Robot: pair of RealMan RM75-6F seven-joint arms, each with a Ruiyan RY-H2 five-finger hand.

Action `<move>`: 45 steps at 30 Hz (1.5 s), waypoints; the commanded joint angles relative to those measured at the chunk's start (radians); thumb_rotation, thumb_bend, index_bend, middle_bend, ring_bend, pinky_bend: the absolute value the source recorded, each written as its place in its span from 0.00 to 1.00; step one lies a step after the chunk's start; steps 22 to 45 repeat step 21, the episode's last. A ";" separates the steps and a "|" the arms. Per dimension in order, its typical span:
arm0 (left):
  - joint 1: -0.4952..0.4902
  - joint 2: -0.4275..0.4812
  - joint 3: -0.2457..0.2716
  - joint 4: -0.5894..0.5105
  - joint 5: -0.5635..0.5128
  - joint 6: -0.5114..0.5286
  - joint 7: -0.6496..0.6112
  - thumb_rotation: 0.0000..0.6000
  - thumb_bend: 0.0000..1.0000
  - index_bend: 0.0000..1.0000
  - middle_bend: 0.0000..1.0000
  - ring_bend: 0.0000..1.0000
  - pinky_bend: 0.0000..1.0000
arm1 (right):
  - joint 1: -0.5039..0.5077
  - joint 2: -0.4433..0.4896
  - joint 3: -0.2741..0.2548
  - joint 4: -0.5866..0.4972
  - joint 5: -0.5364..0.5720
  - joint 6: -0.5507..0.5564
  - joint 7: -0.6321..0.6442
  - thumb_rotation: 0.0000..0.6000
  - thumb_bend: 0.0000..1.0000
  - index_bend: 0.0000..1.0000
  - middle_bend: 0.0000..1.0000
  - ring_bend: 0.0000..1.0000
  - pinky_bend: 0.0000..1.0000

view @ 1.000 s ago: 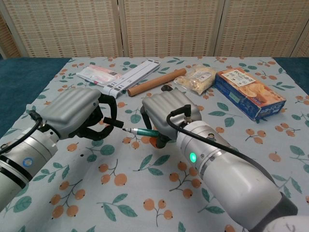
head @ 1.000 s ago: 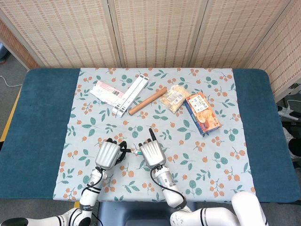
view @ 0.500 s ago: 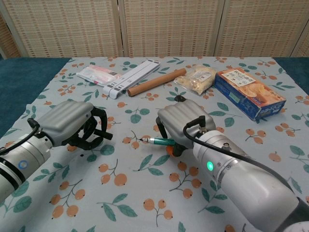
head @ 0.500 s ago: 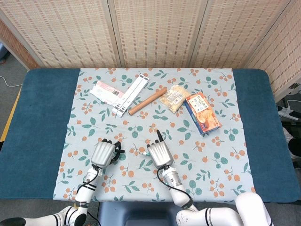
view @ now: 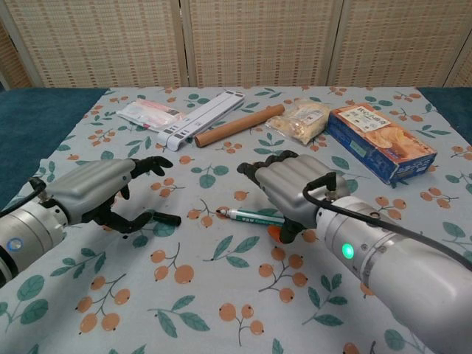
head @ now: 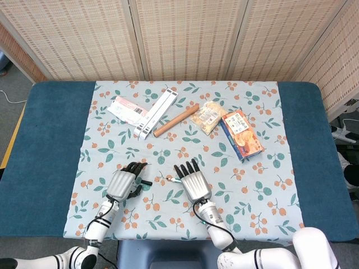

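Floral-cloth table, lower centre: left robot hand and right robot hand both open, fingers spread; slim green pen lies under right fingers, ungripped.

The rear end of the pen is hidden beneath the right hand in the chest view; whether the thumb touches it cannot be told. In the head view the pen shows only as a short tip beside that hand. Print on the white box, the pink packet and the blue carton is too small to read. The chest view's side edges cut off both forearms. The left hand hides its own palm.
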 commanded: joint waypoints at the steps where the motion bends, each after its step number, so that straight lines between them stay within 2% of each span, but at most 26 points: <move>1: 0.054 0.160 0.035 -0.135 0.077 0.082 -0.098 1.00 0.39 0.06 0.06 0.03 0.30 | -0.123 0.257 -0.111 -0.290 -0.128 0.145 0.072 1.00 0.21 0.00 0.00 0.00 0.00; 3: 0.101 0.278 0.076 -0.201 0.112 0.120 -0.182 1.00 0.39 0.02 0.01 0.00 0.21 | -0.204 0.402 -0.198 -0.361 -0.256 0.237 0.161 1.00 0.19 0.00 0.00 0.00 0.00; 5: 0.161 0.374 0.120 -0.222 0.161 0.194 -0.281 1.00 0.39 0.00 0.00 0.00 0.16 | -0.290 0.532 -0.283 -0.367 -0.380 0.339 0.272 1.00 0.18 0.00 0.00 0.00 0.00; 8: 0.248 0.437 0.173 -0.174 0.221 0.318 -0.395 1.00 0.38 0.00 0.00 0.00 0.11 | -0.413 0.663 -0.373 -0.290 -0.480 0.471 0.439 1.00 0.18 0.00 0.00 0.00 0.00; 11: 0.294 0.455 0.212 -0.113 0.252 0.361 -0.435 1.00 0.38 0.00 0.00 0.00 0.06 | -0.518 0.721 -0.413 -0.173 -0.507 0.562 0.586 1.00 0.18 0.00 0.00 0.00 0.00; 14: 0.307 0.476 0.231 -0.089 0.270 0.360 -0.411 1.00 0.38 0.00 0.00 0.00 0.04 | -0.605 0.739 -0.411 -0.074 -0.513 0.638 0.706 1.00 0.18 0.00 0.00 0.00 0.00; 16: 0.305 0.496 0.237 -0.099 0.270 0.340 -0.400 1.00 0.38 0.00 0.00 0.00 0.04 | -0.623 0.773 -0.419 -0.070 -0.539 0.638 0.738 1.00 0.18 0.00 0.00 0.00 0.00; 19: 0.306 0.522 0.237 -0.125 0.282 0.339 -0.393 1.00 0.38 0.00 0.00 0.00 0.04 | -0.640 0.803 -0.390 -0.083 -0.569 0.667 0.771 1.00 0.18 0.00 0.00 0.00 0.00; 45: 0.308 0.532 0.242 -0.141 0.294 0.340 -0.376 1.00 0.38 0.00 0.00 0.00 0.04 | -0.648 0.821 -0.382 -0.096 -0.575 0.663 0.781 1.00 0.18 0.00 0.00 0.00 0.00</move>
